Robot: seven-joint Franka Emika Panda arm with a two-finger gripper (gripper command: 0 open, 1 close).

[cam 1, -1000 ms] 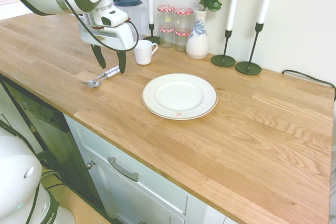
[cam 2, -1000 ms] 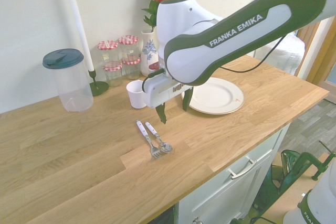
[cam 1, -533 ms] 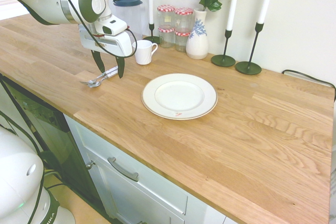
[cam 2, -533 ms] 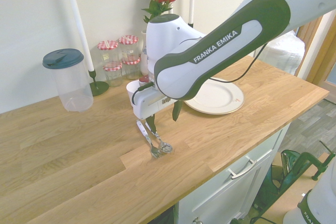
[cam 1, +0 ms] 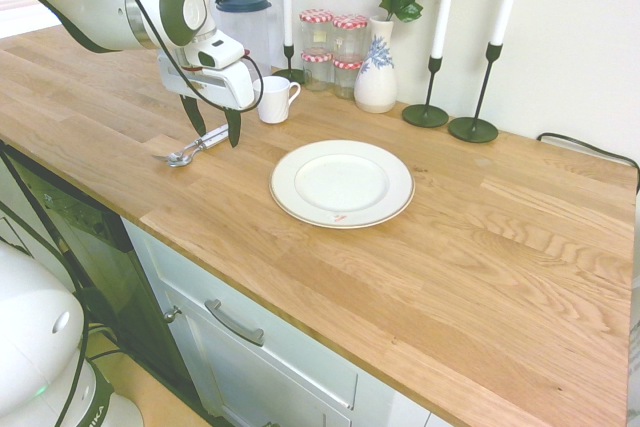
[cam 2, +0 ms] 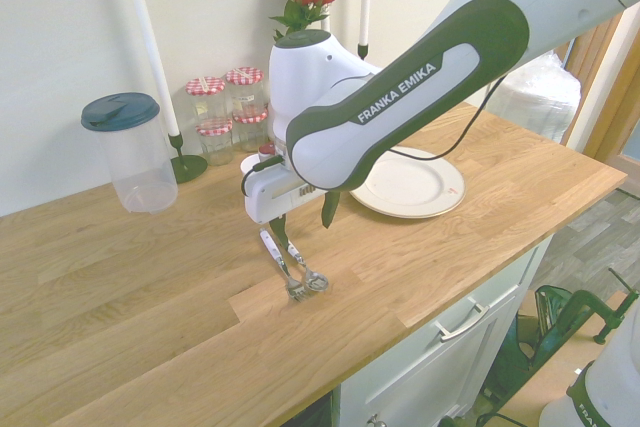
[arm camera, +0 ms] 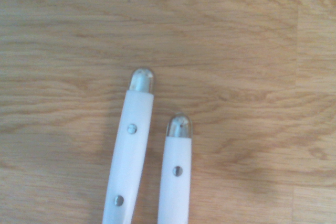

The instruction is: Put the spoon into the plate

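Claw (cam 1: 213, 120) wide open, empty, pointing straight down over the white handles of the spoon (cam 2: 308, 269) and fork (cam 2: 284, 268). Both lie side by side on the bench (cam 1: 480, 247). Plate (cam 1: 342, 184) well apart, nothing on it. Mug (cam 1: 273, 99) just behind the claw.

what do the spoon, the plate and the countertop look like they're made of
Spoon: shiny silver metal bowl; the handle looks like white plastic or ceramic scales held by small metal rivets, with a metal end cap.
Plate: glossy cream ceramic, probably glazed stoneware or porcelain, with a thin dark edge line.
Countertop: light oak-like wood in jointed staves with visible grain and a matte finish.
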